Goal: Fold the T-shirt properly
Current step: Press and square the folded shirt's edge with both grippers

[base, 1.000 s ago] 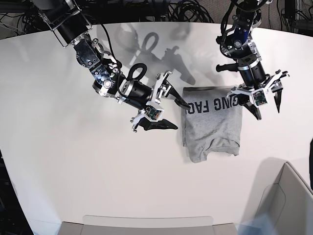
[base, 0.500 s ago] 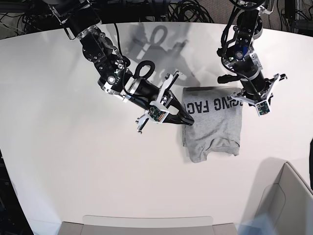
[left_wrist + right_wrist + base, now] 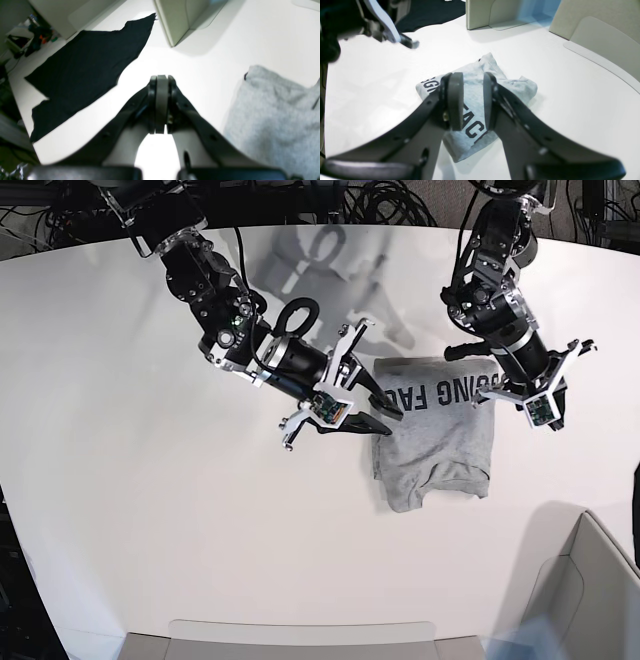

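Two grippers flank the T-shirt [image 3: 436, 432], folded small on the white table [image 3: 150, 510]. Dark capitals along its far edge read partly "ING FAC". Left gripper [image 3: 548, 416] pressed tight together, empty; right gripper [image 3: 385, 413] parted narrowly, empty. Beyond: beige bins [image 3: 595, 32], black cloth [image 3: 82, 72].

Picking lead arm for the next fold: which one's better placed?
Right, likely. The right gripper hangs partly open over the T-shirt; the left gripper is shut, empty, beside its edge.
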Controlling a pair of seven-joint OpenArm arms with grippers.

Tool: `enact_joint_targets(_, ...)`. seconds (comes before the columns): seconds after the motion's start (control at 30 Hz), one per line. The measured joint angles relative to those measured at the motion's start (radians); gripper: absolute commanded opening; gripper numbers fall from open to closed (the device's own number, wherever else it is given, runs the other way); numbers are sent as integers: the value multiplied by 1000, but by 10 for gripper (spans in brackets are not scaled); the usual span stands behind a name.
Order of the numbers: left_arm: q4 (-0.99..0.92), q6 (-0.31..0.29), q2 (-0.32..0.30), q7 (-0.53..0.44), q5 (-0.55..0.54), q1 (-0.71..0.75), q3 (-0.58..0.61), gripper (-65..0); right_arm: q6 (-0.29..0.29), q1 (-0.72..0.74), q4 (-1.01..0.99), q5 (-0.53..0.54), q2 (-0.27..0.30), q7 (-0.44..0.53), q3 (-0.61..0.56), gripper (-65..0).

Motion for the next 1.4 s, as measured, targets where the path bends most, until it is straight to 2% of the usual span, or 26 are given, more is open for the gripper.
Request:
enact_joint_targets(0.1,-1,-1,29,-1,44,-3,0,-650,0,3,-2,0,0,0,0,-503)
enact_joint_targets(0.33,2,1,53,-9,41,-4,-1,-646,0,6,-3,0,-2,0,0,-503)
enact_joint_targets(0.47,0,2,53,-8,39,-4,0,-448,0,6,-3,0,-2,0,0,-503)
enact_joint_targets(0.6,-20,2,50,-7,-2,-2,9,-153,0,6,-3,0,-2,0,0,-502)
enact_joint_targets(0.63,-21,-2,48,-3,-33,0,9,-95,0,6,-3,0,-2,0,0,-502)
enact_joint_targets(0.67,-21,-2,47,2,-46,0,9,-66,0,6,-3,0,-2,0,0,-502)
enact_joint_targets(0.73,-21,-1,42,3,-49,3,10,-77,0,6,-3,0,-2,0,0,-501)
enact_joint_targets(0.87,-21,-2,-20,35,-40,2,92,-116,0,18,-6,0,0,-3,-5,-501)
enact_joint_targets(0.9,-21,-1,-23,71,-43,2,102,-117,0,22,-6,0,-2,-3,-5,-500)
enact_joint_targets(1.0,-21,-2,-22,80,-44,1,115,-117,0,28,-6,0,-2,-3,-5,-494)
enact_joint_targets(1.2,-21,-2,-26,78,-42,-3,115,-117,0,44,-6,0,-3,-3,-6,-343)
enact_joint_targets(1.4,-21,-2,-37,78,-42,-3,115,-117,0,51,-6,0,-3,-3,-6,-338)
